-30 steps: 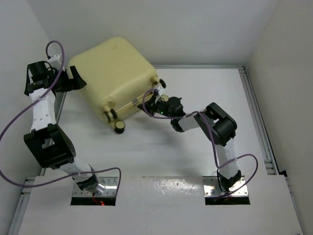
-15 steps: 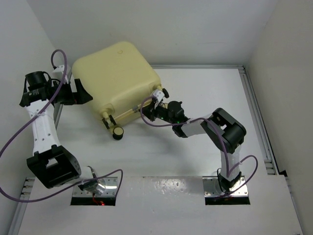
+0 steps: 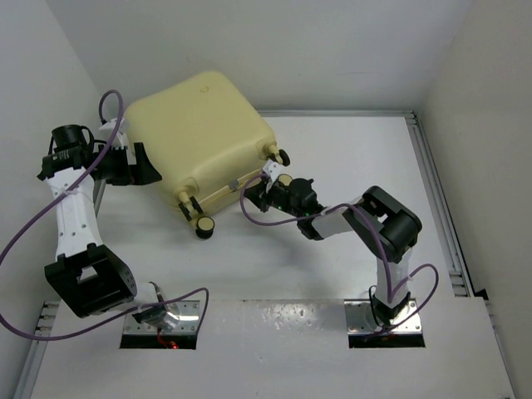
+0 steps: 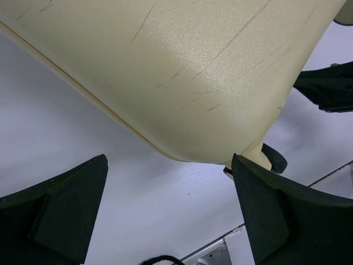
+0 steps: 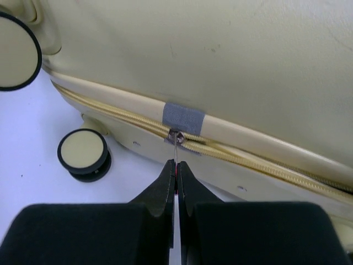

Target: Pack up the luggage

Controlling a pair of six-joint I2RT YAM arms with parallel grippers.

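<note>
the suitcase [image 3: 195, 137] lies shut at the far left of the tabletop [image 3: 349, 158], its wheels [image 3: 203, 224] toward us. our right fingers [image 5: 160, 193] are clenched on the zipper pull [image 5: 175, 141], just below a grey tape patch [image 5: 183, 118]. our left fingers [image 4: 66, 210] are spread wide at the suitcase's rounded corner, grasping nothing.

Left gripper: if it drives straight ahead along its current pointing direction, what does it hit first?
The luggage. Its rounded lower corner sits dead ahead, between the open fingers of the left gripper. Nothing shows in between, and the gap looks small, though the wrist view alone doesn't settle the depth.
</note>
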